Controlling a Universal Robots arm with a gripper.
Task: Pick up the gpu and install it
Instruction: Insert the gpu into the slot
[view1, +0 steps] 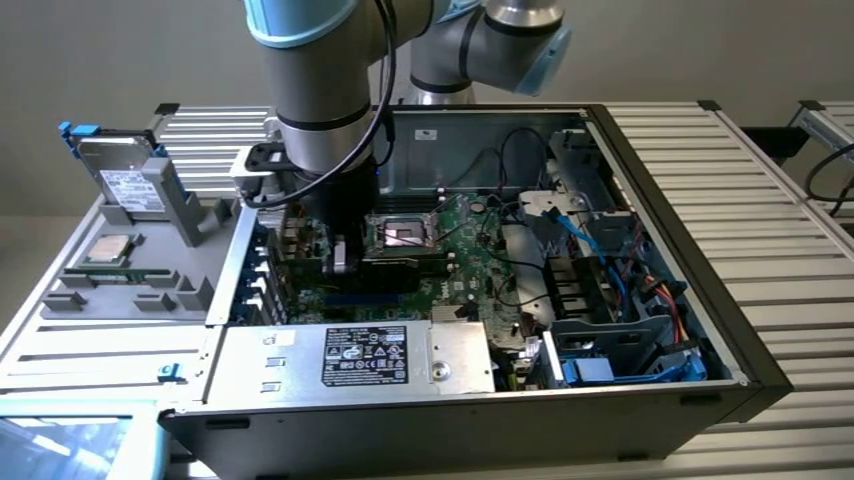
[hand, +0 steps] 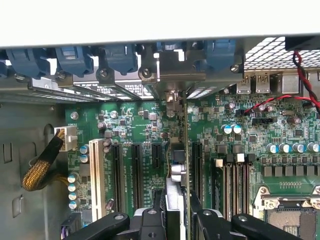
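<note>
Fingers (hand: 150, 222): clamped on the gpu (hand: 175, 196), one on each face of the card, low inside the case (view1: 667, 330).
Gpu: held upright and edge-on above the motherboard (hand: 125, 130). It runs parallel to the black slots (hand: 136, 175), with slots on both sides. Its bracket end points toward the rear wall of the case. Whether its lower edge sits in a slot cannot be told.
Arm (view1: 314, 80): comes down near-vertically into the open case, at the end toward the exterior view's left.
Case: lies on its side on the desk (view1: 781, 200) with the open side up. The power supply (view1: 360, 360) is at the near edge. Blue and black cables run through the end toward the exterior view's right.
Desk: pale ribbed metal slats, extending past the case on both sides.
Tray (view1: 80, 295): grey, moulded, just beside the case on the exterior view's left.
Hard drive (view1: 134, 185): stands tilted at the far end of the tray.
Processor (view1: 107, 250): lies flat on the tray, nearer than the hard drive.
Room: plain grey wall (view1: 107, 50) behind the desk.
</note>
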